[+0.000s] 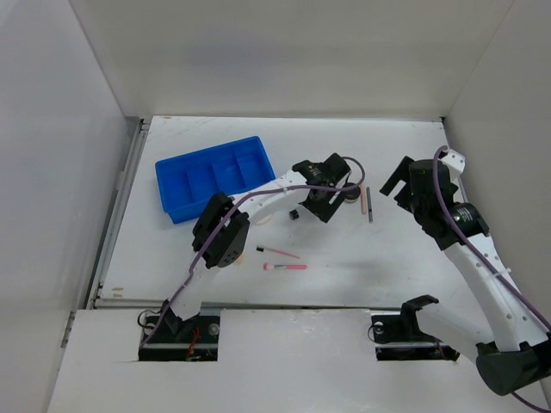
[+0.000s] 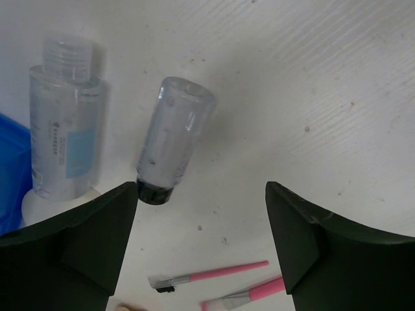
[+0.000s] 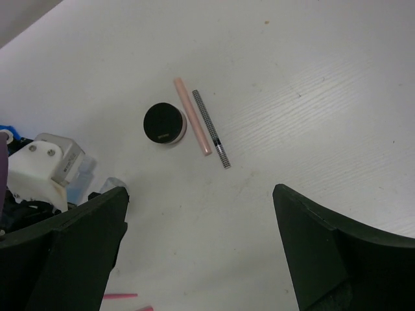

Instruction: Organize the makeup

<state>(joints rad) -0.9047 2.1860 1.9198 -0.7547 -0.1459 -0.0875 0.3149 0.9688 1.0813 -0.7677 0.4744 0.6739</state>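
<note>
My left gripper (image 2: 201,249) is open and empty, hovering over a small clear bottle with a black cap (image 2: 172,139) that lies on the table. A larger clear bottle with a blue label (image 2: 61,129) lies just left of it. Two pink-handled brushes (image 2: 214,273) lie nearer, also in the top view (image 1: 284,260). My right gripper (image 3: 201,253) is open and empty, held above the table. Beyond it lie a black round jar (image 3: 164,123), a beige stick (image 3: 192,116) and a dark pencil (image 3: 211,129). In the top view the left gripper (image 1: 317,202) hides the bottles.
The blue divided tray (image 1: 215,176) sits at the back left; its edge shows in the left wrist view (image 2: 10,175). A white round puff (image 1: 263,217) lies by the left arm. The right gripper (image 1: 406,185) is right of the stick (image 1: 364,200). White walls enclose the table.
</note>
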